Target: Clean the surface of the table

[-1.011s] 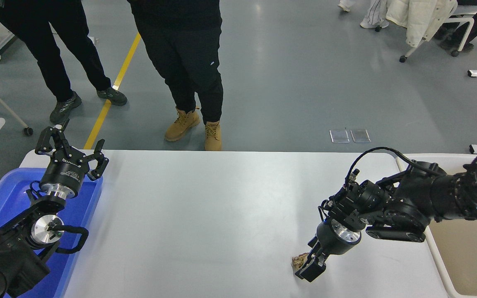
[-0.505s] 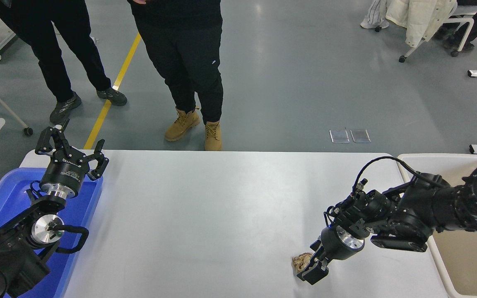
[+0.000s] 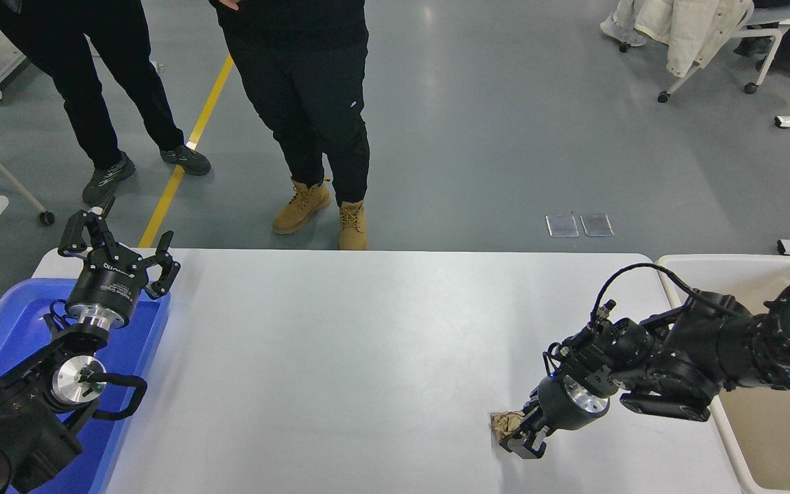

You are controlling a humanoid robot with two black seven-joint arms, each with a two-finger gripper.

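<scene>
Worktop (image 3: 340, 357): right end effector (image 3: 520, 432) closed on crumpled brown paper (image 3: 503, 422); lift cleanly before carrying to beige bin (image 3: 779, 425). Left end effector (image 3: 115, 248) parked, spread wide.

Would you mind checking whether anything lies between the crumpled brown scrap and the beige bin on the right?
Nothing visible does: only bare table surface separates the scrap, at the right claw, from the bin.
</scene>
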